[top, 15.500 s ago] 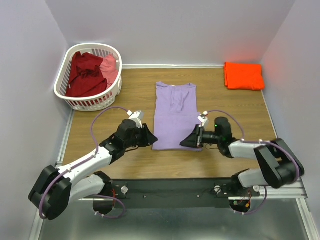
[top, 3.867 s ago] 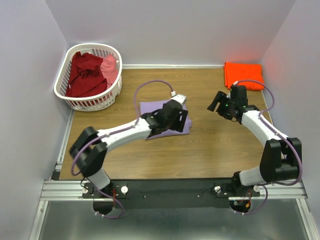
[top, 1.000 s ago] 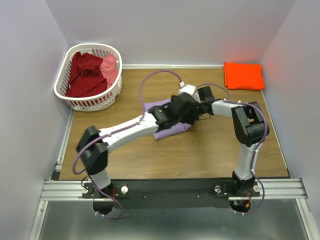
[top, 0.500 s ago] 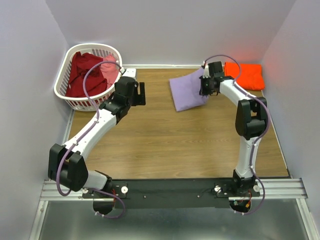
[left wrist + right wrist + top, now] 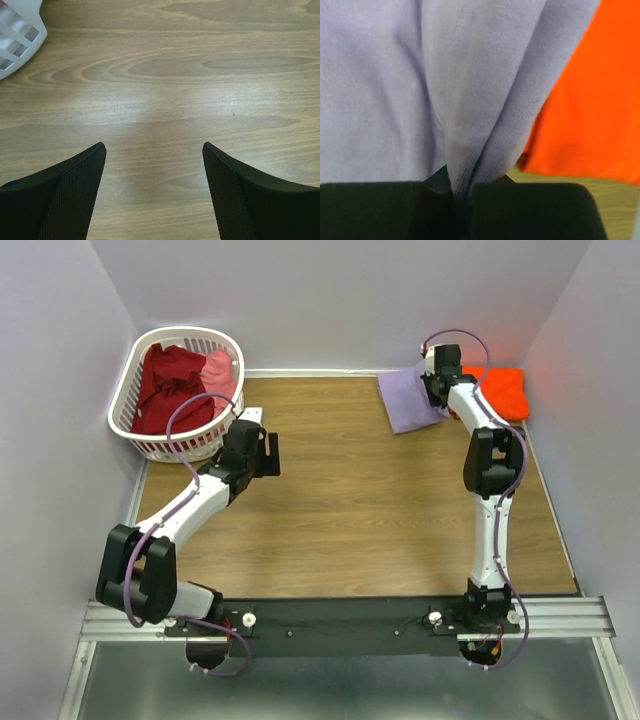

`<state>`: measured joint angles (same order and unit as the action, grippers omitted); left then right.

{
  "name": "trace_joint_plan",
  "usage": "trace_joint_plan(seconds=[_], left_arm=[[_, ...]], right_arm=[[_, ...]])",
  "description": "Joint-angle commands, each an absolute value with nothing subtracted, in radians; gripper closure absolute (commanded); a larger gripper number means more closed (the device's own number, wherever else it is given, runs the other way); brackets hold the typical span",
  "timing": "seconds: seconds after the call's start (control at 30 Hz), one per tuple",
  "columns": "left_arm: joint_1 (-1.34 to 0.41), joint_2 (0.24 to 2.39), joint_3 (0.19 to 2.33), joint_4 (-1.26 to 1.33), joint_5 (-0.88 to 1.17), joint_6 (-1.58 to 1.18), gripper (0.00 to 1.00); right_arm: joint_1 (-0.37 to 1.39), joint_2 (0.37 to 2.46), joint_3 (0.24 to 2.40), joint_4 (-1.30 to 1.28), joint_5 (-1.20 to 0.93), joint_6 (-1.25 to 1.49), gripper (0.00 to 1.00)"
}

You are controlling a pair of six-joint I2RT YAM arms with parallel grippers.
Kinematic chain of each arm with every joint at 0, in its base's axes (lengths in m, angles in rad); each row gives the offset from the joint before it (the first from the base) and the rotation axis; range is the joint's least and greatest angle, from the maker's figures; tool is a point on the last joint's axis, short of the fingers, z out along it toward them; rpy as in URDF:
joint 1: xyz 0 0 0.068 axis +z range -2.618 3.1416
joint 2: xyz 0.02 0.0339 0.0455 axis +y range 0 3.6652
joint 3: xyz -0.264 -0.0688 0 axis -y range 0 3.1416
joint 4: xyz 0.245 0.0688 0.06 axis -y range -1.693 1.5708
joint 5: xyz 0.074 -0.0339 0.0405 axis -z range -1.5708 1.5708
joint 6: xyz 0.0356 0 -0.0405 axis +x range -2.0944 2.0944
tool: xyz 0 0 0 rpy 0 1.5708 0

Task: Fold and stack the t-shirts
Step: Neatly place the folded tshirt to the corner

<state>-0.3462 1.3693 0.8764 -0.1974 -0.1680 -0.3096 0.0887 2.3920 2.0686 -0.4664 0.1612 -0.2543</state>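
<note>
- The right jaws are closed tight on a pinched fold of the lavender t-shirt (image 5: 395, 75); in the right wrist view the cloth bunches into a ridge that runs straight down between them.
- The right arm (image 5: 487, 455) stretches fully out to the far right corner of the bench (image 5: 360, 500).
- The lavender t-shirt (image 5: 408, 400) is a folded bundle near the back wall, just left of the orange t-shirt (image 5: 503, 390).
- In the right wrist view the lavender ridge covers the left edge of the orange t-shirt (image 5: 580, 100). I cannot tell whether the two cloths touch.
- The orange t-shirt lies folded in the far right corner.
- The left jaws stand wide open with nothing between them; the left wrist view shows only bare wood of the bench (image 5: 175, 75) in the gap.
- The left arm (image 5: 200, 500) reaches toward the far left and ends just beside the laundry basket (image 5: 175, 448); a corner of the basket (image 5: 15, 40) shows at the upper left of the left wrist view.
- The basket holds the dark red t-shirt (image 5: 170, 385), crumpled, with the pink t-shirt (image 5: 220, 370) against its right side.
</note>
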Motion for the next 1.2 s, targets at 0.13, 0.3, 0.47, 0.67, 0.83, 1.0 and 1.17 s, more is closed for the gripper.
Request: trace_joint_plan(seconds=[0.13, 0.3, 0.47, 0.67, 0.83, 1.0, 1.17], left_arm=[[-0.341, 1.423, 0.877, -0.146, -0.227, -0.330, 0.15], [-0.342, 1.468, 0.882, -0.109, -0.178, -0.342, 0.16], [-0.342, 1.493, 0.891, -0.107, -0.193, -0.333, 0.16], [-0.344, 1.502, 0.896, -0.107, -0.190, -0.328, 0.17], [-0.344, 1.509, 0.897, -0.110, -0.189, -0.325, 0.17], [-0.345, 1.500, 0.900, -0.109, -0.199, -0.327, 0.18], [-0.345, 1.511, 0.903, -0.109, -0.187, -0.325, 0.18]], right_arm=[[0.003, 2.439, 2.270, -0.466, 0.212, -0.376, 1.00], [-0.038, 2.430, 2.318, -0.466, 0.181, -0.328, 1.00], [-0.063, 2.453, 2.321, -0.468, 0.189, -0.311, 1.00], [-0.084, 2.433, 2.312, -0.468, 0.172, -0.259, 0.99], [-0.097, 2.418, 2.322, -0.468, 0.178, -0.245, 1.00], [-0.101, 2.375, 2.298, -0.476, 0.170, -0.233, 0.99], [-0.104, 2.349, 2.295, -0.477, 0.187, -0.222, 1.00]])
